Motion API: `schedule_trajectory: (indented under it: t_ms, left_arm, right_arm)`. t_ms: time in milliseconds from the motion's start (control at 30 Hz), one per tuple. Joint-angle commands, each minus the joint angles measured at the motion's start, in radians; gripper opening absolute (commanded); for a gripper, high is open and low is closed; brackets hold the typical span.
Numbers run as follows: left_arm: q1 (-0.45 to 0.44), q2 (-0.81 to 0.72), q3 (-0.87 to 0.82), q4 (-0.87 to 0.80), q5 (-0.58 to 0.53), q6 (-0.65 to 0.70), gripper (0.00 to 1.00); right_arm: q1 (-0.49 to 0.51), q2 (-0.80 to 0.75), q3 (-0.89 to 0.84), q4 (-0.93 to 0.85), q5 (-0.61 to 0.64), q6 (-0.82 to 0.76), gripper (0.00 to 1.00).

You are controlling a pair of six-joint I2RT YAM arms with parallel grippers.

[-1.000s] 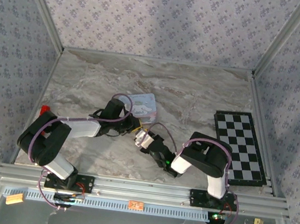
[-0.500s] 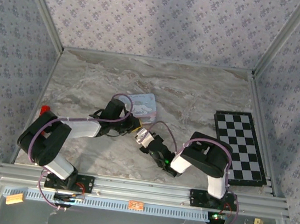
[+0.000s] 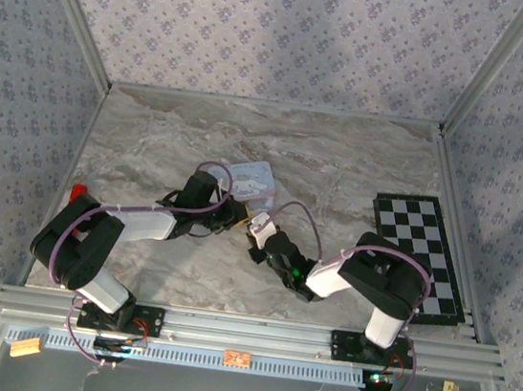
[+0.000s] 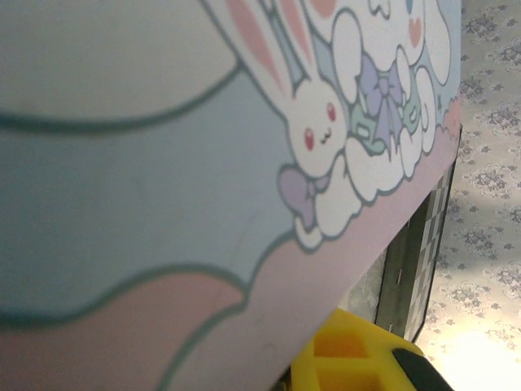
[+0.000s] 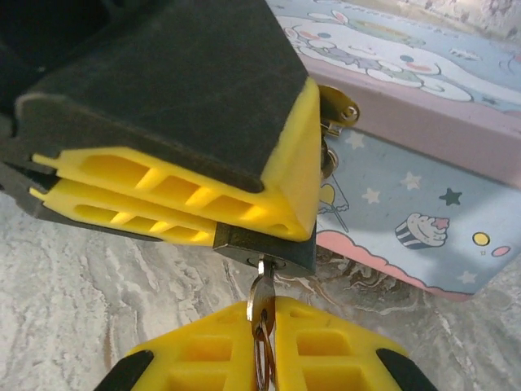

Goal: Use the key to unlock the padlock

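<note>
Both arms meet mid-table, just in front of the tin. Right wrist view, close in: the left claw comes in from the left, its yellow fingers narrowed right down and clamped on the padlock, whose black body pokes out beneath the fingertips. Below it, the right claw is pinched nearly closed on the key. The key stands upright, its tip up in the underside of the padlock, its ring caught in the slit between the two yellow pads.

Padlock and key hang just above the marble table, right at the front face of the tin. A brass hasp juts from the tin beside the left fingertip. The shackle is probably hooked through it, but the finger hides that spot, so no firm call.

Left wrist view: the tin's bunny print up close, one yellow fingertip at the bottom edge. From above, the chessboard lies well apart at the table's right side.
</note>
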Motion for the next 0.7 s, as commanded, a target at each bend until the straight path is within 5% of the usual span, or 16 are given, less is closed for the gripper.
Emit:
schedule_trajectory:
  t_ms: [0, 333, 667]
  left_arm:
    - [-0.009, -0.013, -0.01, 0.007, 0.033, -0.002, 0.0]
    - [-0.007, -0.003, -0.01, 0.01, 0.03, 0.01, 0.0]
    - [0.003, 0.0, -0.004, -0.012, 0.015, 0.045, 0.0]
  right_arm:
    - [-0.03, -0.04, 0.038, -0.048, -0.044, 0.148, 0.11]
    - [-0.101, -0.061, 0.009, -0.035, -0.208, 0.418, 0.06]
    - [-0.089, -0.062, 0.002, -0.051, -0.185, 0.404, 0.07]
